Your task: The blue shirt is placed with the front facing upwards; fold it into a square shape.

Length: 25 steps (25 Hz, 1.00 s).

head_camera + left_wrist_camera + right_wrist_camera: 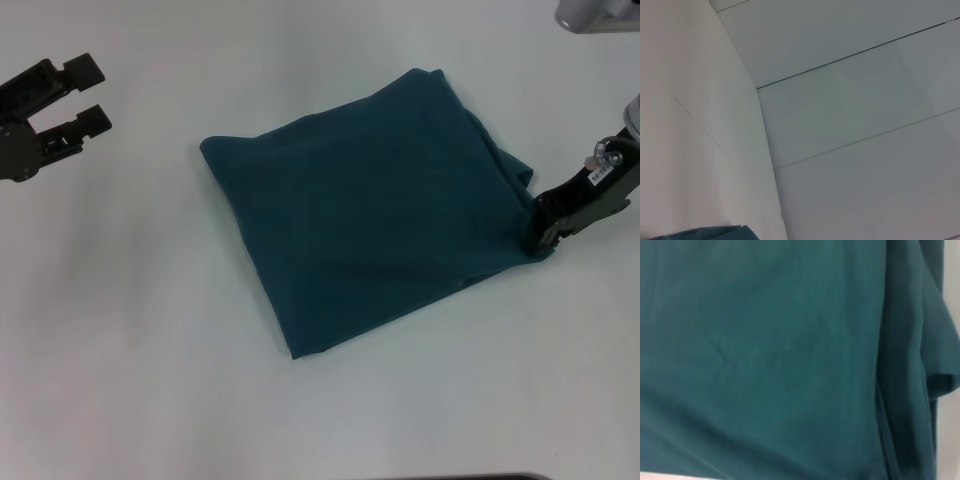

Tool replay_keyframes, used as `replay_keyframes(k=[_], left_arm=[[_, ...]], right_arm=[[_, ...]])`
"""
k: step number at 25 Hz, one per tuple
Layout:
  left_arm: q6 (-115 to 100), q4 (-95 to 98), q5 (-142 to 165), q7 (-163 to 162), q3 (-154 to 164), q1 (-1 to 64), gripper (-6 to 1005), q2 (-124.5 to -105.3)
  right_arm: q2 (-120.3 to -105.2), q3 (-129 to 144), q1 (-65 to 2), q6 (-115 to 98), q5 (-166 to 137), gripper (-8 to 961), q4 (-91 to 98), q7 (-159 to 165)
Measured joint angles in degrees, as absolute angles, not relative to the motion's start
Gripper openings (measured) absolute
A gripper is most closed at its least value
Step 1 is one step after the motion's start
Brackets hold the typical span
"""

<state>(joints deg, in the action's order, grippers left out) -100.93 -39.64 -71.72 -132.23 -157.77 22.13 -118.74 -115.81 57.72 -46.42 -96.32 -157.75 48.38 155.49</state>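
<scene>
Looking down from the head, the blue shirt [365, 205] lay folded into a rough square, turned askew, at the middle of the white table [130, 380]. That view alone showed both arms. The left gripper [88, 95] hung at the far left, well apart from the cloth, its two fingers spread with nothing between them. The right gripper [545, 232] sat low at the shirt's right corner, touching the fabric; whether its jaws pinched the cloth could not be told. The right wrist view was filled with teal folds [780, 355], layered edges along one side. The left wrist view showed mostly grey panels beyond the table [850, 150], and a sliver of the shirt [705, 233].
</scene>
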Motion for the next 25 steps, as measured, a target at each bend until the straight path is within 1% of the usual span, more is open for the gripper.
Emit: replay_keyframes(k=[4, 9, 12, 18, 25], left_arm=[[-101.12, -39.64, -71.72, -132.22, -158.03, 22.05, 871, -118.74], [-101.24, -39.64, -71.72, -132.13, -158.38, 22.12, 871, -118.74], [-101.31, -39.64, -71.72, -132.11, -158.38, 22.15, 871, -118.74], [-101.3, -39.64, -71.72, -132.1, -158.46, 21.98, 871, -118.74], [-101.57, -39.63, -71.72, -132.04, -158.47, 22.34, 870, -118.74]], right_arm=[[-115.42, 57.71, -46.32, -96.21, -161.74, 117, 49.92, 157.1], [-116.14, 56.63, -44.07, -97.73, -164.36, 226, 60.5, 158.11], [-116.53, 54.88, -43.19, -100.92, -159.27, 291, 64.86, 156.78], [-116.54, 52.88, -43.08, -103.12, -146.83, 419, 64.97, 154.57], [-116.37, 51.38, -43.47, -98.38, -135.09, 417, 61.92, 149.58]])
